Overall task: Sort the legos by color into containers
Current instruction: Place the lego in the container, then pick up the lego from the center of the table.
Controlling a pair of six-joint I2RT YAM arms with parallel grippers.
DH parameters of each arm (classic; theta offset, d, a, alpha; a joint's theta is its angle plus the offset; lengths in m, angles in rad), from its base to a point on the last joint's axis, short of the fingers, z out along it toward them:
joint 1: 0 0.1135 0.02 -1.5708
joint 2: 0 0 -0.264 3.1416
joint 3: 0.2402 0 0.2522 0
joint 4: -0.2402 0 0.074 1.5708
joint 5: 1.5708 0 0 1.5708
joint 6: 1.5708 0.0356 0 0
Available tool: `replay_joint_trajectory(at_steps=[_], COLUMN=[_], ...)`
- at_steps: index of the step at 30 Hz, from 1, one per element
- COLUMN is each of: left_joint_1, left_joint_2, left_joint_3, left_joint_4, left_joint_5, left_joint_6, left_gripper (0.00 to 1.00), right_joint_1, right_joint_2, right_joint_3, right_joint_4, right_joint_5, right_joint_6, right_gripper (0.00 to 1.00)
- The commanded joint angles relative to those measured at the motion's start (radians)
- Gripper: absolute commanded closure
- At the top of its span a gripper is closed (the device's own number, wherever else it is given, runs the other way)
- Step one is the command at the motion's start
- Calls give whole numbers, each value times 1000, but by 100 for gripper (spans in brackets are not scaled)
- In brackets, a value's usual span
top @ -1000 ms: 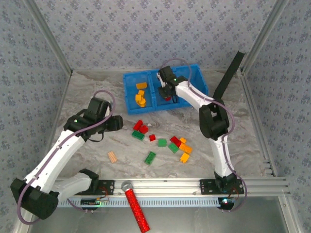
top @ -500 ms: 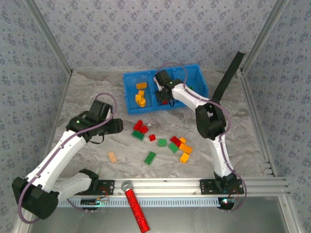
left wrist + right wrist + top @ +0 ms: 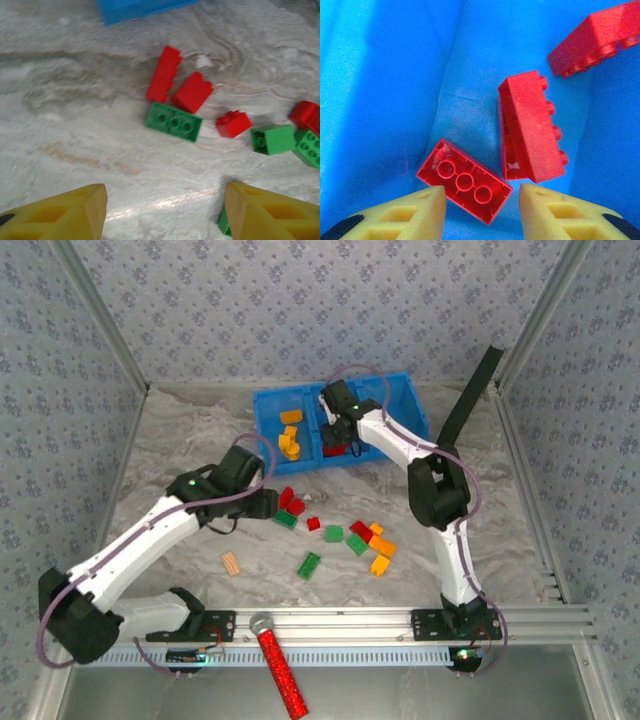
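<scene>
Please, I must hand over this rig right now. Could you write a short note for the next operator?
Left gripper: open, empty, above loose bricks on the table.
Right gripper: open, above red bricks in the blue tray's middle compartment.
Done: four red bricks in the middle, yellow-orange bricks in the left compartment.
Left: about a dozen loose bricks, red, green and orange, to sort.

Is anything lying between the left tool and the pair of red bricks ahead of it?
Yes. In the left wrist view, a flat green brick lies just in front of the two red bricks, between them and the left tool. Only bare table separates the tool from it.
</scene>
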Motion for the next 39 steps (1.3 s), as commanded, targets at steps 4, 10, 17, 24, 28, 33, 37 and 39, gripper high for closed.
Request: replay_joint_trajectory(at_steps=[4, 10, 17, 24, 28, 33, 37, 39], left_joint_1=[-163, -286, -361, -385, -397, -408, -411, -416], left_joint_2=[207, 444, 650, 758, 810, 868, 900, 915], left_joint_3=[151, 333, 492, 553, 590, 616, 636, 647], left_joint_4=[122, 135, 146, 188, 183, 179, 183, 186], left_joint_5=[-39, -43, -8, 34, 38, 39, 56, 66], left_joint_6=[51, 165, 278, 352, 371, 370, 361, 358], left_gripper=[36, 37, 37, 38, 38, 39, 39, 39], right_joint_1=[-23, -60, -129, -237, -318, -429, -465, -482], right_joint_2=[-167, -316, -535, -784, -895, -958, -1004, -1026], right_joint_3=[42, -38, -218, -505, -661, -761, -796, -818], right_joint_4=[-76, -103, -117, -113, -89, -95, -110, -116], right_joint_5=[-34, -39, -47, -73, -102, -189, -201, -210], right_joint_6=[-23, -9, 26, 121, 172, 183, 172, 170], right_gripper=[55, 53, 48, 43, 39, 38, 37, 37])
